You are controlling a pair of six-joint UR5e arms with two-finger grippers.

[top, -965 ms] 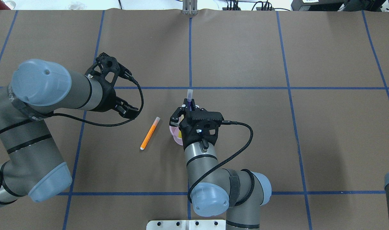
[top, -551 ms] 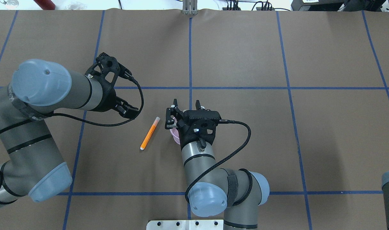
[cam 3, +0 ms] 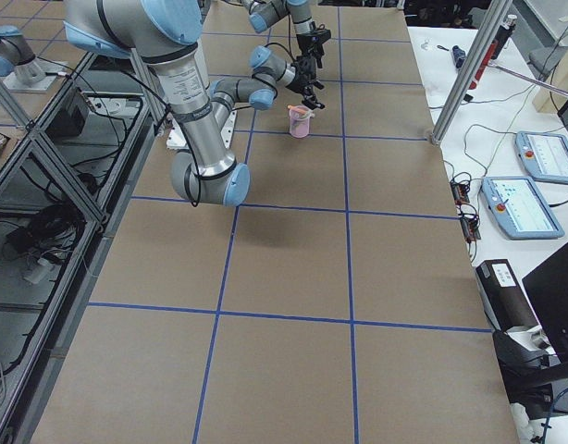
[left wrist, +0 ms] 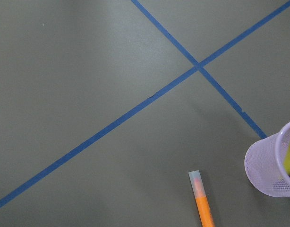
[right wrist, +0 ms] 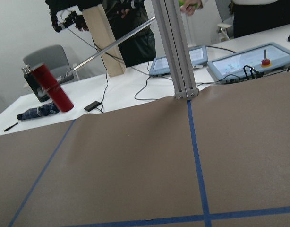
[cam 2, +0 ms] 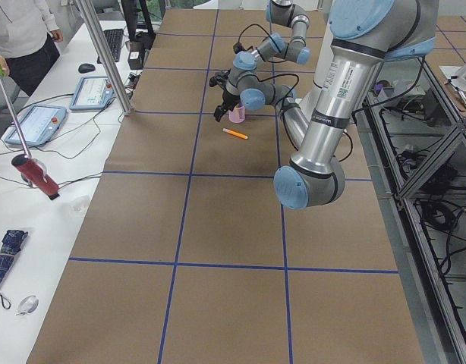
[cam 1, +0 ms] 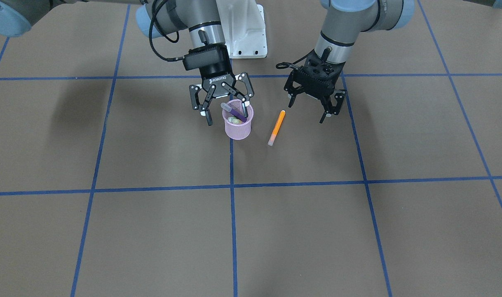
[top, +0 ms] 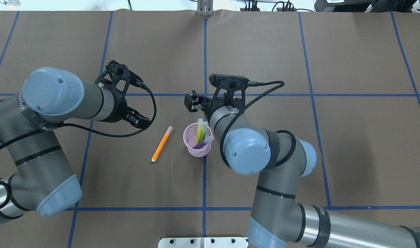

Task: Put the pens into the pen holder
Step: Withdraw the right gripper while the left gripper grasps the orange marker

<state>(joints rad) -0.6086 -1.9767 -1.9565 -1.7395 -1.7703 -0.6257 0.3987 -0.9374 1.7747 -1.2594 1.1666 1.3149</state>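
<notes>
Three pens in the cup, one on the table.
The cup stands near the table's centre, holding the purple pen, yellow pen and green pen, all leaning. The orange pen lies flat to its left in the overhead view, apart from it. The right gripper, wide and empty, hovers over the cup's far side; the left gripper, also wide and empty, hangs left of the orange pen.

pale pink pen holder, orange pen.

Pretty even, soft light from above. The brown paper-covered table shows faint smudgy shadows around 10 o'clock; left wrist view looks dimmer, greyer.
</notes>
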